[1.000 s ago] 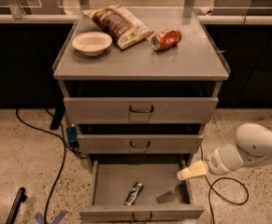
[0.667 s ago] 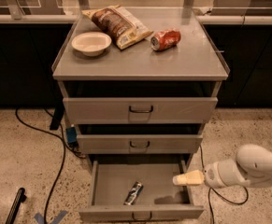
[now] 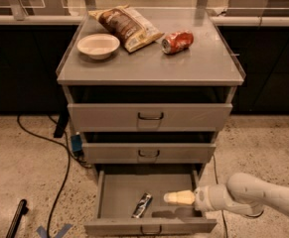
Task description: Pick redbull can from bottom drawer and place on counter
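The redbull can, slim, silver and dark blue, lies on its side on the floor of the open bottom drawer, left of centre. My gripper reaches in from the right over the drawer's right half, its pale tip pointing left, a short way right of the can and not touching it. The counter is the grey top of the cabinet above.
On the counter stand a white bowl, a brown snack bag and a red soda can on its side. The two upper drawers are shut or nearly so. Black cables and a dark bar lie on the floor at left.
My arm has moved down and to the left, bringing the gripper from beside the drawer's right edge to over the drawer, closer to the can. The can has not moved.
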Robot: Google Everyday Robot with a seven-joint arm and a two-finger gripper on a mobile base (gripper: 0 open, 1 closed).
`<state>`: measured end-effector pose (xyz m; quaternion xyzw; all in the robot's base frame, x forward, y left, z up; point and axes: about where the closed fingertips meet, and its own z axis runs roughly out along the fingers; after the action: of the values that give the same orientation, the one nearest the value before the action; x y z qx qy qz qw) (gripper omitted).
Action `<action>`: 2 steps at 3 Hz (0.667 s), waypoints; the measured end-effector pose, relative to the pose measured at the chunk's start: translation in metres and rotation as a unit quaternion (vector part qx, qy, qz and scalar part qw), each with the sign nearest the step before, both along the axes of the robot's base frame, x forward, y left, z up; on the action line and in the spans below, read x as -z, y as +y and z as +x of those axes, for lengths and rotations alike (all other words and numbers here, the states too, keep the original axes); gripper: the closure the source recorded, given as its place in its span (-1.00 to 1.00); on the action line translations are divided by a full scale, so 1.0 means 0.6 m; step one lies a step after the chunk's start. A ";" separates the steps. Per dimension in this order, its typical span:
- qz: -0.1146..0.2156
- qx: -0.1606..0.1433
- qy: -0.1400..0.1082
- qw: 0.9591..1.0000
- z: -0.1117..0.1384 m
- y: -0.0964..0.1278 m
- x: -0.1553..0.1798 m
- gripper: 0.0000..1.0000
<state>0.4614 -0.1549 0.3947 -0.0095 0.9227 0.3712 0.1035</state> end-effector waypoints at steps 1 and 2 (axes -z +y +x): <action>-0.006 -0.018 0.029 0.999 0.012 0.056 0.060 -1.00; -0.005 -0.029 0.032 0.999 0.013 0.074 0.063 -1.00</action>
<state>0.4693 -0.1104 0.3569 -0.0249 0.9268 0.3694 0.0634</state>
